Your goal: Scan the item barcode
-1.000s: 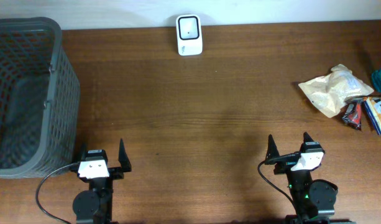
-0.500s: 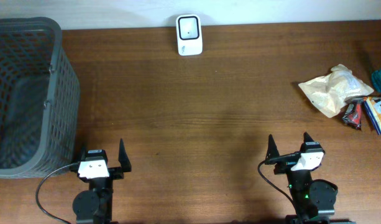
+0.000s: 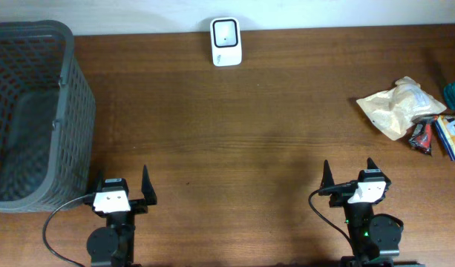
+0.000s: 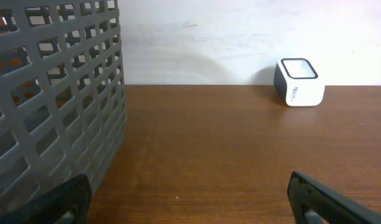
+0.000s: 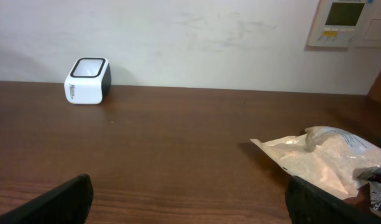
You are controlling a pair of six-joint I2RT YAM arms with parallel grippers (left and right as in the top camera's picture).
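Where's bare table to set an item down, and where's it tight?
Widest bare patch: mid table, bordered by the scanner at the back, the basket on the left and the tan pouch on the right. Also bare between the left gripper and right gripper. Crowded: far right edge, pouch and small packets bunched.

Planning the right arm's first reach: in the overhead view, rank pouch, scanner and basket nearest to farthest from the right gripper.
1. Beige pouch, ahead and right of the right gripper.
2. White scanner, back edge, left of it.
3. Grey basket, far left.
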